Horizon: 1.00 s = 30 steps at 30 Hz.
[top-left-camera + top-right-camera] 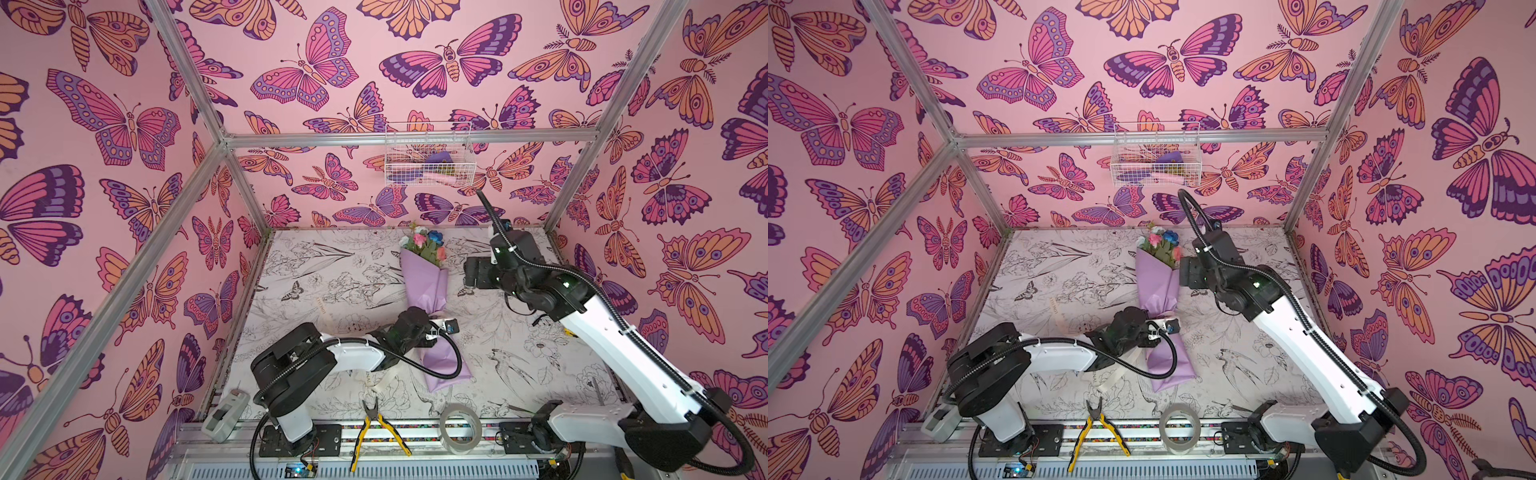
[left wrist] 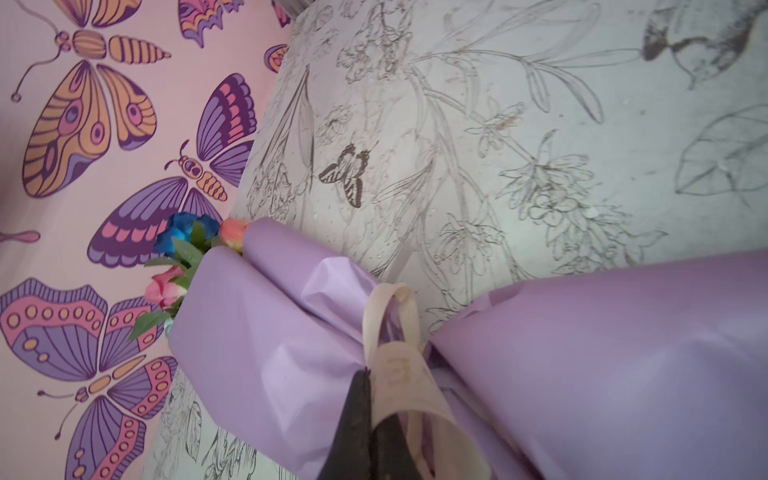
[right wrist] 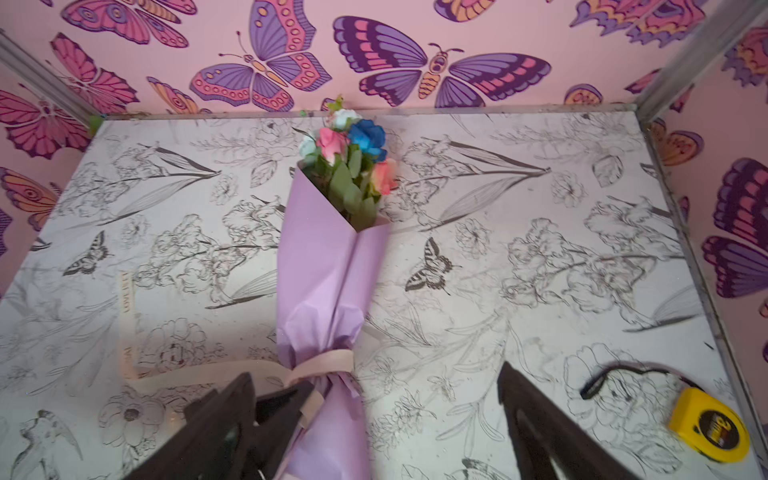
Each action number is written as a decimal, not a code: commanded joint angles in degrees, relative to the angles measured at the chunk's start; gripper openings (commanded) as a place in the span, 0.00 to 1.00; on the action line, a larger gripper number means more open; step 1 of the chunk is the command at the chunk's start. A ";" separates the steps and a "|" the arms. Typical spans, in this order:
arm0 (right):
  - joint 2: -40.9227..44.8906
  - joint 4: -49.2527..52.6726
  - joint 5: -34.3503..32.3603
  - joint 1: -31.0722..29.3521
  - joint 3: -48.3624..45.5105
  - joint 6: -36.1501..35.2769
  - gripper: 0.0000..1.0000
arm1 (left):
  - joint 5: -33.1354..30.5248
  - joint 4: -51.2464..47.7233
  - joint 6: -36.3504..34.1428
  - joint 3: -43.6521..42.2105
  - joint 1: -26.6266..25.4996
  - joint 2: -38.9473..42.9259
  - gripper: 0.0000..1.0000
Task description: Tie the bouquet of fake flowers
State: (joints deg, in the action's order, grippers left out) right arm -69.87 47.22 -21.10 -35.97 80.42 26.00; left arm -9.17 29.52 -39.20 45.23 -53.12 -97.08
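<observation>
The bouquet (image 1: 424,286) (image 1: 1156,286) lies lengthwise mid-table, a lilac paper cone with the fake flowers (image 1: 424,243) (image 3: 353,153) at its far wide end. A cream ribbon (image 3: 328,360) (image 2: 390,365) circles its pinched waist, with a tail trailing left over the table. My left gripper (image 2: 368,380) is shut on a ribbon loop right at that waist. My right gripper (image 3: 374,380) (image 1: 469,274) hangs open above and right of the bouquet; its fingers (image 3: 523,407) are spread wide and hold nothing.
A yellow tape measure (image 3: 710,428) lies on the table to the right. Along the front edge are yellow-handled pliers (image 1: 380,428), a clear tape roll (image 1: 459,428) and a grey tape dispenser (image 1: 224,419). A white wire basket (image 1: 428,156) hangs on the back wall.
</observation>
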 commanded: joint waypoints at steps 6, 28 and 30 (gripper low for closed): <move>9.93 -6.44 2.04 -1.39 -16.36 1.45 0.82 | 3.98 -2.45 16.31 0.19 5.48 2.80 0.00; -3.00 -27.25 9.74 -42.78 -31.93 -12.11 0.56 | 12.71 -18.21 43.85 5.08 14.20 1.37 0.00; -6.60 -27.36 10.83 -42.86 -30.01 -14.34 0.55 | 13.81 -18.18 44.51 5.28 14.57 0.88 0.00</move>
State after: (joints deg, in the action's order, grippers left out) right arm -73.45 22.39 -14.41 -78.19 46.81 17.50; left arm 1.83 14.09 2.28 49.74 -39.27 -94.67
